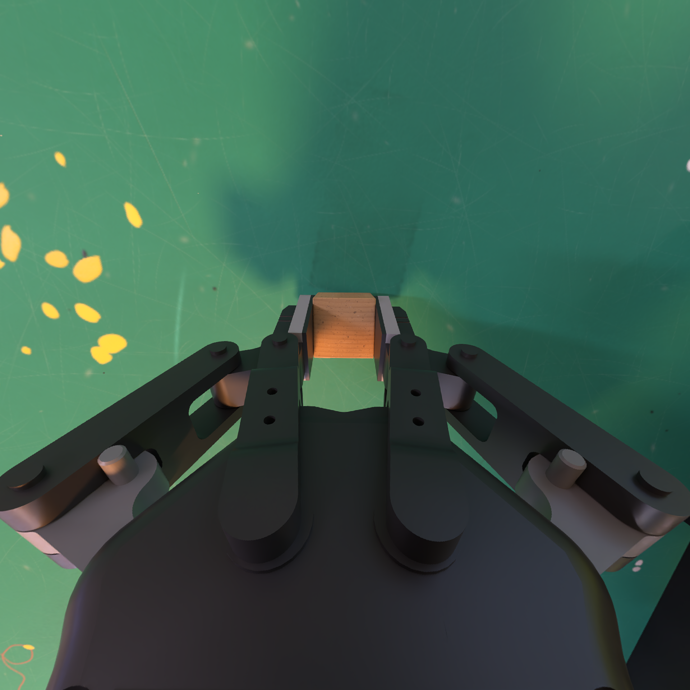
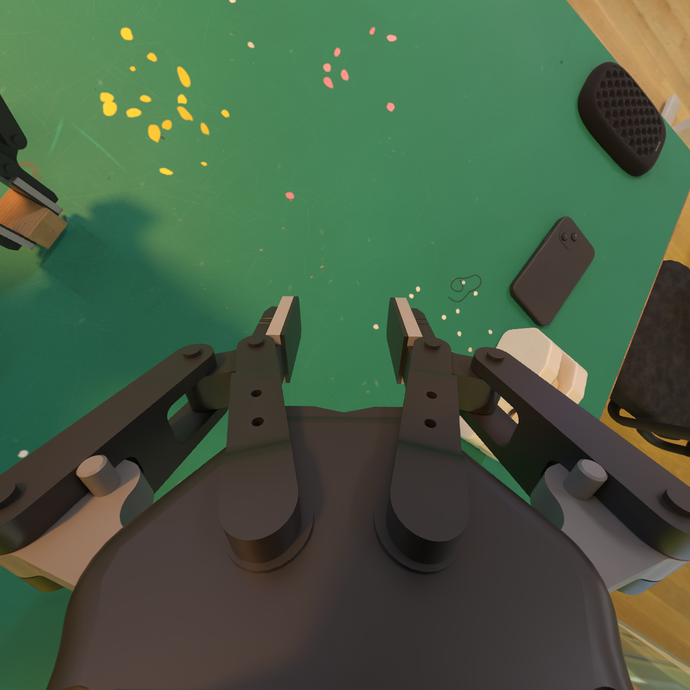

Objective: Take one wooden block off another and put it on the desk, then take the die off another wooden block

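A: What was hard to make out?

B: In the right wrist view a white faceted object [image 2: 541,358] sat half behind the right gripper's linkage, so I could not tell what it was. A dark fabric thing [image 2: 657,351] at the desk's edge was cut off by the frame. No die showed in either view.

A: And the block?

B: The wooden block [image 1: 343,325] was pinched between the pads of the left gripper [image 1: 343,328], one pad flat on each side face, at the fingertips. It sat low over the green desk [image 1: 485,149]; its underside was hidden, so I could not tell if it touched the surface. The right wrist view caught the same block [image 2: 31,220] at the left edge, partly cropped, its shadow running straight off its lower corner.

A: The other claw?

B: The right gripper [image 2: 343,336] was spread apart with nothing between its fingers, bare desk below. Off to its right lay a black phone [image 2: 552,270] face down and a black perforated pad [image 2: 621,117]
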